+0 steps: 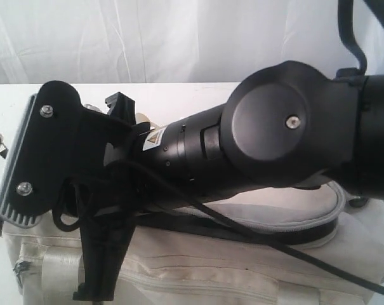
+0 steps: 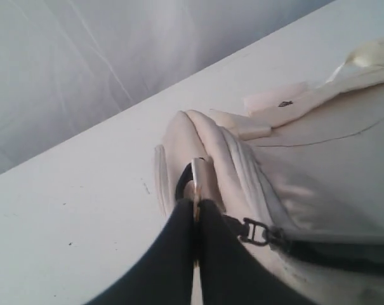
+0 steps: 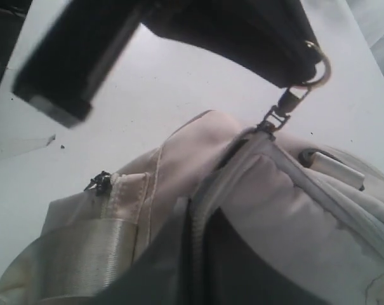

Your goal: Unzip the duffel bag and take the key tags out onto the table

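**Two Grippers Hold the Bag, but We Cannot See Inside**

The duffel bag (image 1: 242,267) lies on the white table (image 1: 179,95), at the near edge of the exterior view. We see only part of it there. The big black right arm (image 1: 287,121) comes in from the right and covers the middle of the picture. It hides much of the top of the bag. The front of the bag is cut off at the bottom edge.

The left gripper (image 2: 197,206) is pressed together. It holds the metal ring of a zipper pull at one end of the bag, where the cream cloth bunches up. The shiny ring sticks out between the fingers. Just beside the fingers lies a small black slider (image 2: 255,230). It sits at the end of a grey zipper (image 2: 331,249) that looks closed there.

The right gripper (image 3: 293,60) is squeezed shut too. A zipper pull (image 3: 284,108) stands up from the bag. Its metal ring (image 3: 318,67) is caught in the left gripper's fingers. How the fingers meet around the ring is hidden. A blurry dark block (image 3: 52,76) shows in the same view: the left gripper.

Below the pull the bag gapes open a little. We see dark grey lining (image 3: 236,260) in the gap. It is too dark to make out anything inside.
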`<state>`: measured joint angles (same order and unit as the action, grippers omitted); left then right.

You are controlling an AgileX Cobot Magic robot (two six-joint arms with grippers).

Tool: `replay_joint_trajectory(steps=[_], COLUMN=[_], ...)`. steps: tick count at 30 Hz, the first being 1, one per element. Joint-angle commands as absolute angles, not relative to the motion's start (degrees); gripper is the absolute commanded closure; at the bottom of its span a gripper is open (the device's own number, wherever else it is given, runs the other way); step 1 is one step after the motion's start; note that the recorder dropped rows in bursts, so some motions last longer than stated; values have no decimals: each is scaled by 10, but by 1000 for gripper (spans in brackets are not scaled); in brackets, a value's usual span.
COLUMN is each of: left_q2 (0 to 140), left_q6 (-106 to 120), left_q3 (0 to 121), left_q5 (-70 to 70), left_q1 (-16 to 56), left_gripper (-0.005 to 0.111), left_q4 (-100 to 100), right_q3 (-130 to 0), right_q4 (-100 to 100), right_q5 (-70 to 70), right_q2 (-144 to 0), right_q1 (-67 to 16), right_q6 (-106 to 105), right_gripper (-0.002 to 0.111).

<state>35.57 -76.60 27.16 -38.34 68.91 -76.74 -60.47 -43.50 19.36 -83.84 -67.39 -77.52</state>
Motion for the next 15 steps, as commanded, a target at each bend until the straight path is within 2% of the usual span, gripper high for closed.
replay_joint_trajectory(steps=[1,15], left_q2=[404,508], left_q6=[-866,-987], left_q3=[274,275], left_q5=[-471,-557], left_q1=[687,684], left_gripper=[107,107], left_q4=[-912,-999], right_q3=[-609,-609], right_q4=[-428,-413], right_q5=[256,329], right_q2=[-828,-828], right_q1=[-676,-676], right_q6=[-783,-783], right_gripper=[108,108])
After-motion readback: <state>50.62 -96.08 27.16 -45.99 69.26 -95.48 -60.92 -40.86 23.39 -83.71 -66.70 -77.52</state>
